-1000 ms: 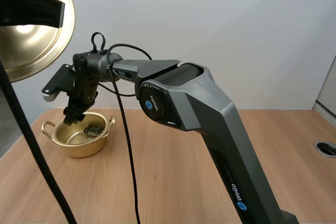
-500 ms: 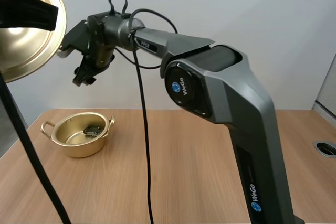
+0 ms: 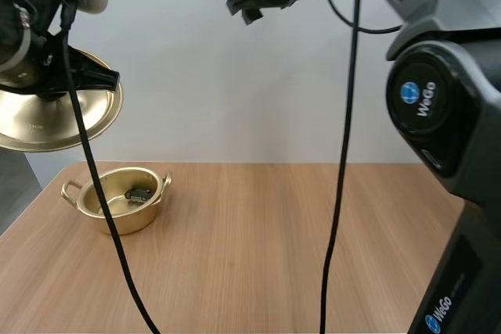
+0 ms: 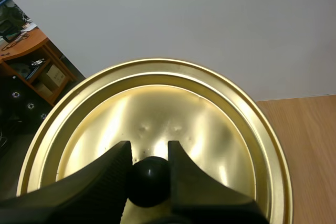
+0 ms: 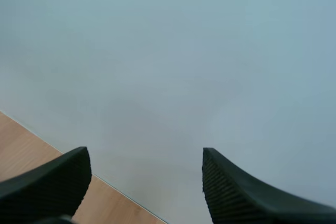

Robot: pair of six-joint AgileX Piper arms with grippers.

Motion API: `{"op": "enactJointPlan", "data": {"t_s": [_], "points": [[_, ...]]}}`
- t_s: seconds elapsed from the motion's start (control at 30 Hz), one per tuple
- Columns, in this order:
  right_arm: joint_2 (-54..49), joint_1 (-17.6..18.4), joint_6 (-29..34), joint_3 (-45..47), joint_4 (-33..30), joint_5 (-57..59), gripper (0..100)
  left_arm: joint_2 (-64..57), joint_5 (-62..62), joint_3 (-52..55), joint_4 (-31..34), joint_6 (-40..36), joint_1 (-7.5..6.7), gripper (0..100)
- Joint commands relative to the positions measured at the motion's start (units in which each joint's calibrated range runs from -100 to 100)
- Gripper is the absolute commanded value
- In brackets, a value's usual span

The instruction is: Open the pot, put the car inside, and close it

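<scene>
An open gold pot with two handles sits on the wooden table at the far left, and a small dark toy car lies inside it. My left gripper is shut on the black knob of the gold lid, which hangs tilted in the air above and left of the pot; the lid shows beside the left arm. My right gripper is raised high above the table, well right of the pot, its fingers standing apart with nothing between them.
The wooden table stretches bare to the right of the pot. My right arm's elbow and upper arm fill the right side of the high view. A pale wall stands behind the table.
My right gripper rose from just over the pot, leaving the car inside, and swung up and to the right. The lid in my left gripper has come lower, closer to the pot.
</scene>
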Motion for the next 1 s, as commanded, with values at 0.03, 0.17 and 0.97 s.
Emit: {"op": "enactJointPlan", "data": {"t_s": [0.03,0.17,0.97], "points": [[-10.84,-7.05,0.14,0.04,1.04,5.2,100,8.9,-6.36,0.21,-1.0,0.72,0.01,0],[-17.68,-7.21,0.14,0.04,1.68,10.26,100,16.59,-7.46,0.33,-1.22,1.52,0.01,0],[-28.22,-7.21,3.63,0.16,1.68,10.26,100,31.91,-29.31,13.47,-3.61,4.87,0.01,0]]}}
